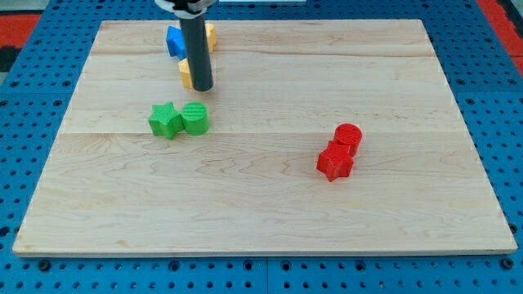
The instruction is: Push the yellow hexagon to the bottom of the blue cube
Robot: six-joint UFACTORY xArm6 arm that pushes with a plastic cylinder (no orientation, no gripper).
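Note:
The blue cube [175,40] sits near the view's top left of the wooden board [261,204]. A yellow block [185,72], partly hidden by the rod, lies just below the blue cube; its shape is hard to make out. Another yellow block [210,35] peeks out right of the blue cube, behind the rod. My tip [202,86] rests on the board, touching the right side of the lower yellow block.
A green star [165,121] and a green cylinder [195,118] sit side by side below my tip. A red cylinder [348,135] and a red star [335,162] sit together at the view's right.

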